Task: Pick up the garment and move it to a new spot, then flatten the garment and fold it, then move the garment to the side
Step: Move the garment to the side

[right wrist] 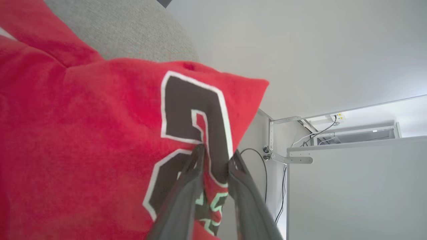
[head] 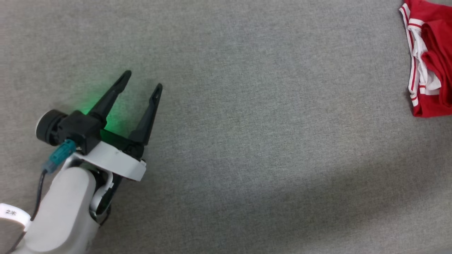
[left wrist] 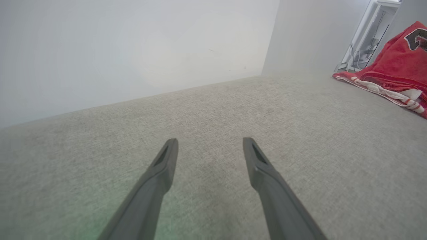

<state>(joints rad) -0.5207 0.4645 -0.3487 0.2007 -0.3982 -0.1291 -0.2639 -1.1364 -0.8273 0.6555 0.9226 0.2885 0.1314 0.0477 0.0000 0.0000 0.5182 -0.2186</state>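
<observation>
The garment [head: 432,60] is a red jersey with white-striped trim, bunched at the far right edge of the grey cloth surface [head: 247,141]. In the left wrist view the garment [left wrist: 393,66] rises in a peak at the right edge. My left gripper [head: 143,79] hovers open and empty at the lower left, far from the jersey; in its own view the left gripper [left wrist: 210,141] points over bare cloth. My right gripper [right wrist: 217,153] sits against the garment [right wrist: 100,133], jaws partly apart astride the black white-outlined lettering, with the fabric creased and bunched in the gap.
A pale wall [left wrist: 133,50] runs along the far edge of the surface. White metal framing with cables [right wrist: 300,146] stands beyond the jersey. Green light glows on the cloth under the left gripper.
</observation>
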